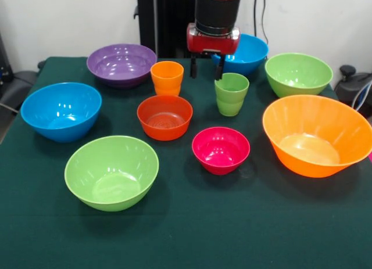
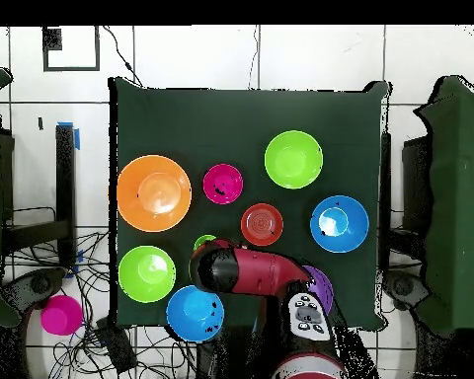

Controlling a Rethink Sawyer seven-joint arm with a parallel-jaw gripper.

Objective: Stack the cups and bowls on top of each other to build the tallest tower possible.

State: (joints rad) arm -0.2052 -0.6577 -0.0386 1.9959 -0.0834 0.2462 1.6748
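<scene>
My gripper (image 1: 206, 68) hangs open and empty at the back of the table, above the gap between the orange cup (image 1: 167, 77) and the light green cup (image 1: 231, 93). In front of them sit the small red-orange bowl (image 1: 164, 117) and the magenta bowl (image 1: 221, 150). Around them stand the largest orange bowl (image 1: 317, 135), two green bowls (image 1: 111, 172) (image 1: 297, 74), two blue bowls (image 1: 61, 111) (image 1: 247, 53) and the purple bowl (image 1: 122, 64). Every piece stands upright and alone on the cloth, so no tower stands. In the overhead view the arm (image 2: 256, 271) hides the orange cup and most of the green cup (image 2: 203, 242).
The dark green tablecloth (image 1: 232, 234) has a bare strip along its front edge. A pink round object (image 2: 60, 314) lies on the floor off the table's corner, among cables. Dark chairs stand at both sides of the table.
</scene>
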